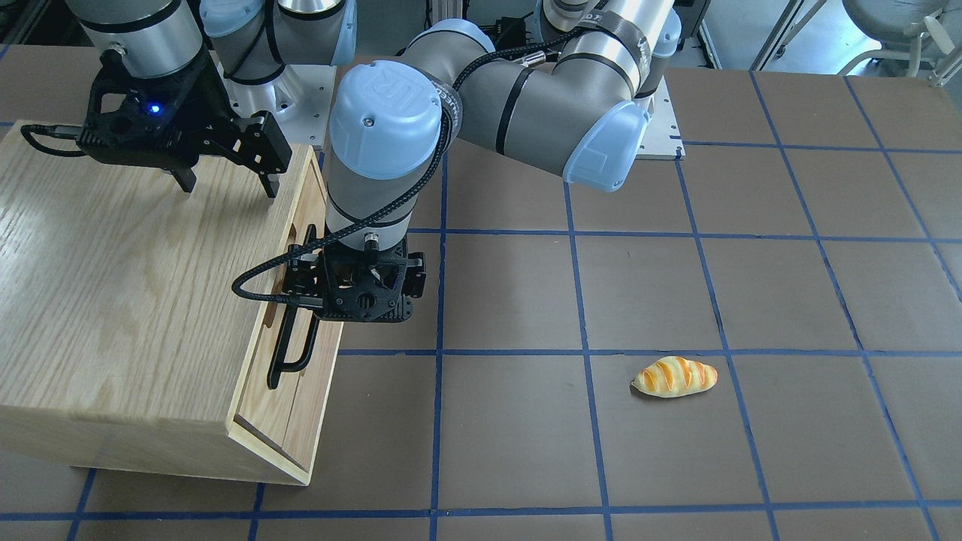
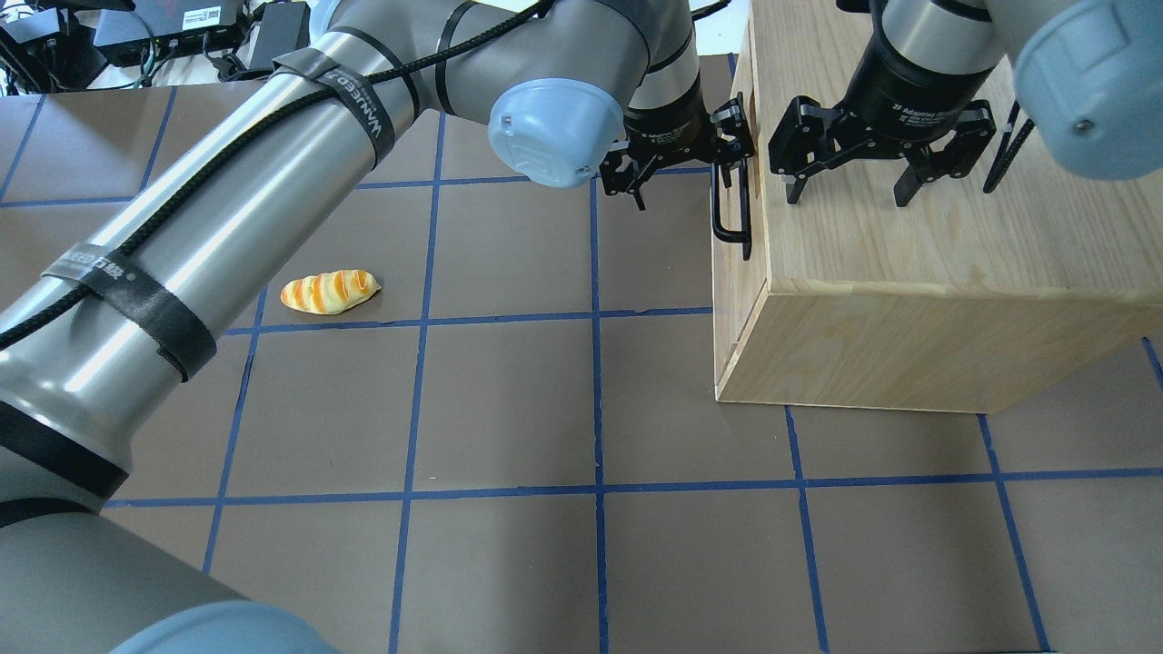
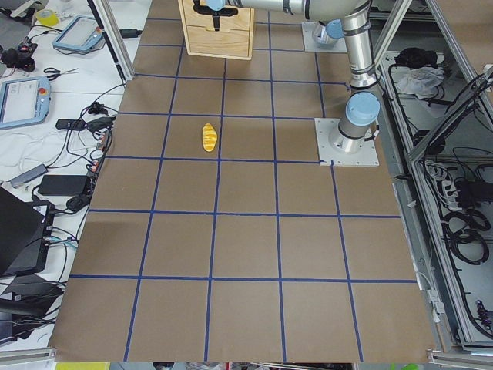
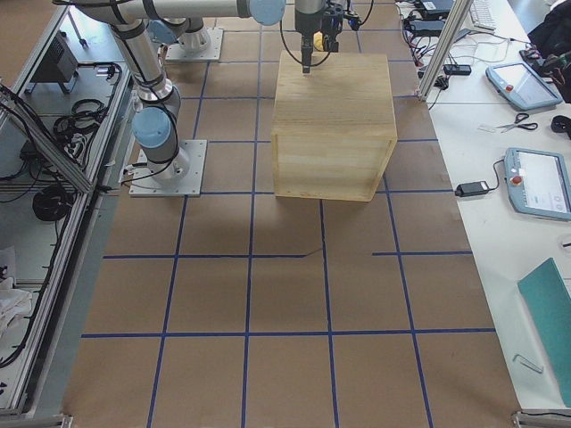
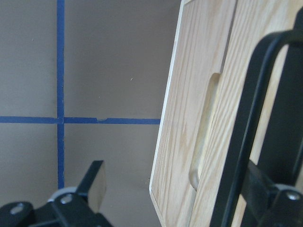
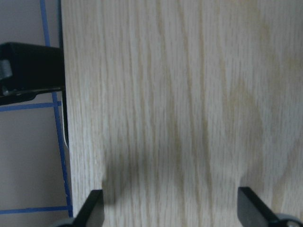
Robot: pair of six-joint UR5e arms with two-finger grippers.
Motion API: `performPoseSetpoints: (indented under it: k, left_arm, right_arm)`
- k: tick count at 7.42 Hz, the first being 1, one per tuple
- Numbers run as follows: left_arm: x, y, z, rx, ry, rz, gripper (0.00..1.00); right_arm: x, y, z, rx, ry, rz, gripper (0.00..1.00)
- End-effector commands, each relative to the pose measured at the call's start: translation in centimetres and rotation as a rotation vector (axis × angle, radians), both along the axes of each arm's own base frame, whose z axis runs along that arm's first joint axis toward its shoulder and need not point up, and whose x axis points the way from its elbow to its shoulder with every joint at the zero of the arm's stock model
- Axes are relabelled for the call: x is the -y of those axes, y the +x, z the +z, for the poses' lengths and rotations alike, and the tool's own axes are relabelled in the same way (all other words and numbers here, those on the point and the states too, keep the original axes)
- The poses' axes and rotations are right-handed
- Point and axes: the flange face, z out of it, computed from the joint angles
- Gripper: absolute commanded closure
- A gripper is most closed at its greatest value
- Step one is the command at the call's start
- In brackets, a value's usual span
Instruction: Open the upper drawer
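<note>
Oak-grain cabinet (image 2: pixel 909 300) sits on the brown worktop (image 2: pixel 509 409), on the robot's right side, with its front face turned toward the middle of the worktop. The upper drawer (image 1: pixel 259 409) is in that front face and looks flush with the frame, so not pulled out. Its black bar handle (image 5: pixel 246 123) stands off the panel.

The left arm reaches across to the cabinet front. The left tool (image 2: pixel 686 174) points down in front of the drawer with its jaws spread wide. One finger (image 5: pixel 97 182) hangs out over the worktop. The other is right at the handle, and the bar lies inside the gap, close to that finger (no clamp on it; contact with the bar is hard to judge).

The right tool (image 2: pixel 847 193) is over the cabinet top near the front edge. Its jaws are wide apart and hold nothing, and the tips are low over the wood. I can't tell whether they touch it.

A toy bread roll (image 2: pixel 329 292) lies on the worktop, well apart from the cabinet on the robot's left side.
</note>
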Motion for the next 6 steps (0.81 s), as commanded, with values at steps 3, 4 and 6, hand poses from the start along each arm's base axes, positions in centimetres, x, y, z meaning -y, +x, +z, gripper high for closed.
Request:
performPoseSetpoints:
  k: [3, 4, 6]
  left_arm:
    - [0.23, 0.47, 0.07, 0.048, -0.028, -0.008, 0.0]
    - [0.33, 0.67, 0.18, 0.056, -0.036, -0.006, 0.0]
    - [0.37, 1.02, 0.44, 0.085, -0.053, -0.002, 0.0]
  right_arm:
    - [0.0, -0.01, 0.0, -0.001, 0.0, 0.0, 0.0]
    - [0.0, -0.01, 0.0, -0.001, 0.0, 0.0, 0.0]
    - [0.0, -0.01, 0.0, -0.001, 0.0, 0.0, 0.0]
